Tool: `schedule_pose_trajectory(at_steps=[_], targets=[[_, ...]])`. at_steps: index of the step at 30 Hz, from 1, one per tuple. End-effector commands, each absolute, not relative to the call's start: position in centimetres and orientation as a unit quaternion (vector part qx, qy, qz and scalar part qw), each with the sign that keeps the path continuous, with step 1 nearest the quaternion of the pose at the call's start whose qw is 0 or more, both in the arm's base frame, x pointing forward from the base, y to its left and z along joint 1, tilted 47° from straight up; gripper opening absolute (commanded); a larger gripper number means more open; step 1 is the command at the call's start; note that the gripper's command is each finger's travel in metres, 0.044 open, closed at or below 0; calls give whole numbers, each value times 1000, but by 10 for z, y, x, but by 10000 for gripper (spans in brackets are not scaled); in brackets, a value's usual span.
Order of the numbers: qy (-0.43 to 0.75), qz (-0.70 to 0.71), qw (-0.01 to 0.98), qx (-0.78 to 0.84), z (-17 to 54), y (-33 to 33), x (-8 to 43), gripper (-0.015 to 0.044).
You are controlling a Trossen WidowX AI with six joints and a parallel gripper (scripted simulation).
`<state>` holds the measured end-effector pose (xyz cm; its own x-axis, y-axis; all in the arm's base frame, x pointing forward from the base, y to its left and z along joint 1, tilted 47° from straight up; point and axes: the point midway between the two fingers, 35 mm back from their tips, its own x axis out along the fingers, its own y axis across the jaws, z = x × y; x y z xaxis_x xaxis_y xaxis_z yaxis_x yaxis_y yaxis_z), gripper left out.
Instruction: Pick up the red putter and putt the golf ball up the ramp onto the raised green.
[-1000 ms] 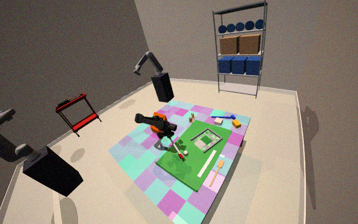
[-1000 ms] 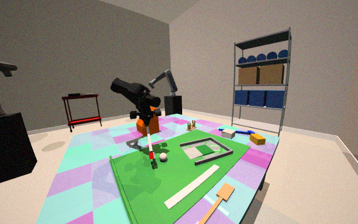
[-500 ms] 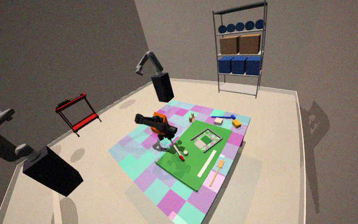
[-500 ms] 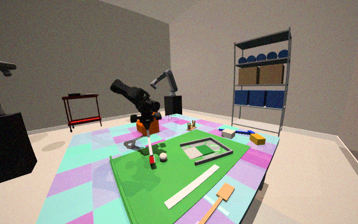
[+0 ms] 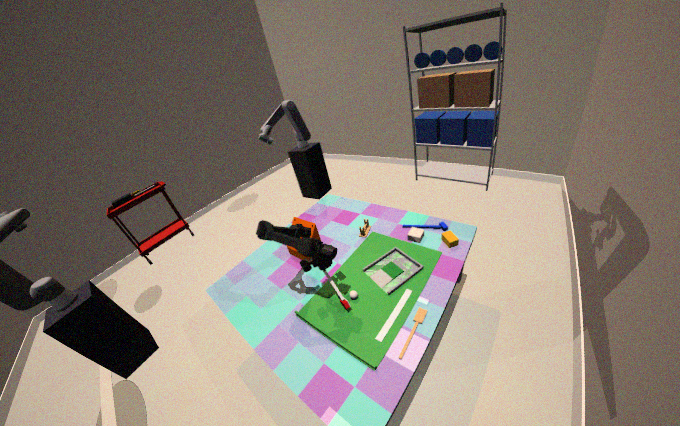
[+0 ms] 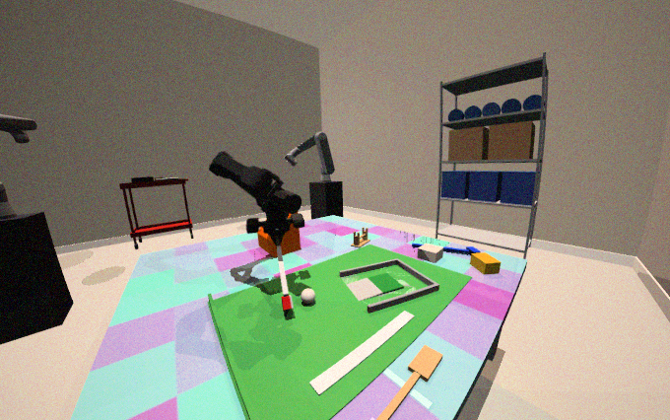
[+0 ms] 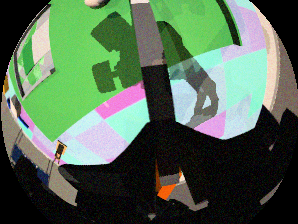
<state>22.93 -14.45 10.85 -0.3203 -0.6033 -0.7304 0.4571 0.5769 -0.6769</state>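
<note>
My gripper [image 5: 322, 266] [image 6: 279, 241] [image 7: 158, 125] is shut on the putter, whose pale shaft [image 5: 335, 284] [image 6: 283, 274] [image 7: 148, 40] slants down to a red head [image 5: 345, 304] [image 6: 287, 303]. The head is low over the green mat [image 5: 361, 326] [image 6: 326, 341]; touching or not is unclear. The white golf ball [image 5: 353, 295] [image 6: 307, 297] [image 7: 95, 2] lies on the mat close beside the head, to its right in the top and exterior views, with a small gap. Beyond the ball are a pale ramp patch [image 5: 379, 277] [image 6: 363, 288] and a dark green square [image 5: 392, 269] [image 6: 386, 282] inside a grey border [image 6: 403, 299].
A white strip [image 5: 393, 315] [image 6: 363, 352] lies on the mat. A wooden spatula [image 5: 420, 316] [image 6: 425, 362] lies beside it. At the back are a small wooden rack [image 6: 361, 243], a pale block [image 5: 415, 233], a blue hammer [image 5: 443, 226] and a yellow block [image 5: 450, 238].
</note>
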Motion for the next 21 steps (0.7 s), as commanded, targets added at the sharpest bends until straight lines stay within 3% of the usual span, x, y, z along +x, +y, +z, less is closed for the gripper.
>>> schedule_pose_trajectory(at_steps=[1,13,21], targets=[[670,-458,581,-56,116,-152,224,0],[671,-459,580,-54,122,-160,219,0],[671,-455,582,-54,56,-104,268,0]])
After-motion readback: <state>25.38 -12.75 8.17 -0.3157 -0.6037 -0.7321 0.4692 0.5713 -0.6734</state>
